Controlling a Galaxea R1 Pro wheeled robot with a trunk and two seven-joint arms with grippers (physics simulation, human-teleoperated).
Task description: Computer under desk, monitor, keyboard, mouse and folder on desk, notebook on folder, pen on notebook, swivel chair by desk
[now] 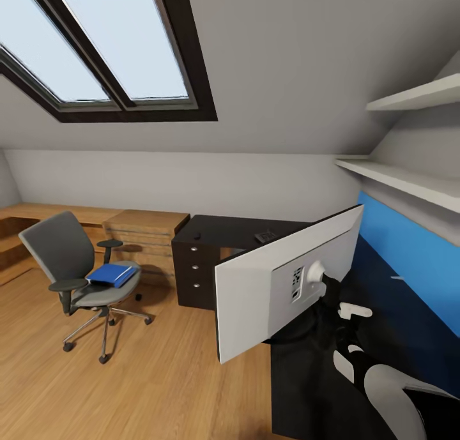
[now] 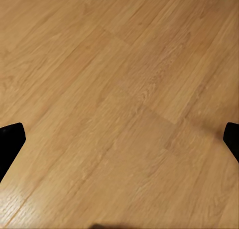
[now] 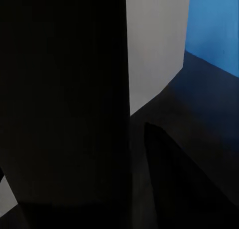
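**A:** Attic bedroom, wood floor under your left gripper. Its fingertips sit at opposite edges of the left wrist view, spread wide w/ nothing between, so it's released and idle. How's the right side?

**B:** Right gripper is up against the back of the monitor, at the neck mount. Can't tell if you're clenched on it or just touching: the head view is too dark there and the right wrist cam gives only black, a white panel and a blue wall.

**A:** And the monitor itself?

**B:** It's tilted, white back toward you, over the near wing of the desk. I can't confirm the base is flat on the top, so I'd call that step in hand, not done.

**A:** What's left further out?

**B:** Plenty, imo. The folder lies on the seat of the swivel chair, so that move isn't done and the notebook/pen stack can't start. The chair stands well apart from the desk, out on the floor. Two small dark items sit on the far desktop, too small to ID. I'd count the rest of the list as open: early in the task.
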